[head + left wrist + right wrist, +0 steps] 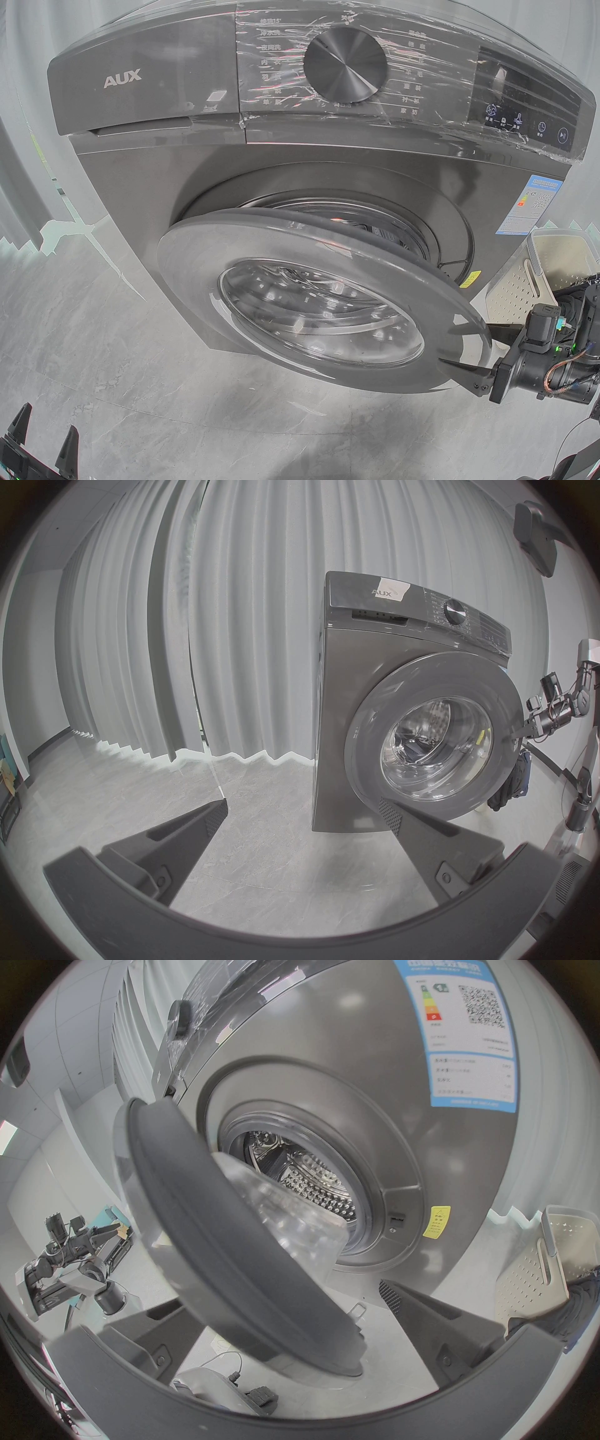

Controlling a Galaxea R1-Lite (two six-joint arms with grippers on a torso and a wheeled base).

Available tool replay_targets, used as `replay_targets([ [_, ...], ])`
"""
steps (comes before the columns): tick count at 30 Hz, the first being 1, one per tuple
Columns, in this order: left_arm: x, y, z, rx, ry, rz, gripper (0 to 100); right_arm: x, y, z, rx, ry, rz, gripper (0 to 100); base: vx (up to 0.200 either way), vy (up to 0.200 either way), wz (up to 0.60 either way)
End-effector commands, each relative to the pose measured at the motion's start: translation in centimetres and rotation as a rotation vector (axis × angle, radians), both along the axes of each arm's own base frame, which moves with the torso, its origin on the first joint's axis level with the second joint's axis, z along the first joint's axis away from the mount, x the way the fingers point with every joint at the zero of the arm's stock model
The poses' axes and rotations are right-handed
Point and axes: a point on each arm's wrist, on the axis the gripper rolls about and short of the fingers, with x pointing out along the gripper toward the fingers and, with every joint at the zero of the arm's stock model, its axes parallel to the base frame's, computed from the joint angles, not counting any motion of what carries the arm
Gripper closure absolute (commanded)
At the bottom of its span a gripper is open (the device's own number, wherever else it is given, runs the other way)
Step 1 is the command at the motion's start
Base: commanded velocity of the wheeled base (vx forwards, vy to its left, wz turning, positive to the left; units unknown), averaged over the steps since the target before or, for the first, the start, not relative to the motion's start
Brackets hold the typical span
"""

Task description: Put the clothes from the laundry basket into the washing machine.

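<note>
Clothes (578,1313) in the laundry basket (531,1272) are half cut off; my left gripper (49,417) is released, right gripper (469,347) spread astride the washing machine (156,175) door (187,262).

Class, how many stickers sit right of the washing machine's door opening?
2: a blue label high up; a small yellow sticker lower, near the open door, which may hide others.

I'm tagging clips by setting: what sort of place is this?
Probably a staged test room, not a home laundry: a lone washing machine wearing protective film, floor-length curtains behind it, and a laundry basket beside it.
</note>
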Motion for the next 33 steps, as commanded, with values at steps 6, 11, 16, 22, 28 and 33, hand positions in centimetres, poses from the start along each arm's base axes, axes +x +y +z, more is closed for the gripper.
replay_targets([
  [6,0.0,0.0,-0.5,0.0,0.001,0.0,0,-1.5,0.2,-1.4,-0.018,0.049,0.074,0,-0.133,0.0,0.0],
  [11,0.0,0.0,-0.5,0.0,0.001,0.0,0,-2.5,-0.3,-1.4,-0.008,0.036,0.1,0,0.0,0.0,0.0],
  [16,0.0,0.0,-0.5,0.0,0.001,0.0,0,-2.0,-0.2,-0.8,0.002,0.015,0.082,0,0.0,0.0,0.0],
  [22,0.0,0.0,-0.5,-0.001,-0.001,0.0,0,-1.1,0.5,-0.8,-0.006,0.03,0.088,0,-0.2,0.0,0.0],
  [28,0.0,0.0,-0.5,-0.001,-0.001,0.0,0,-0.8,1.1,-1.4,-0.023,0.063,0.107,0,-0.1,0.0,0.0],
  [33,0.0,0.0,-0.5,0.0,-0.001,0.0,0,-0.8,2.0,-1.6,-0.017,0.074,0.154,0,0.0,0.0,0.0],
])
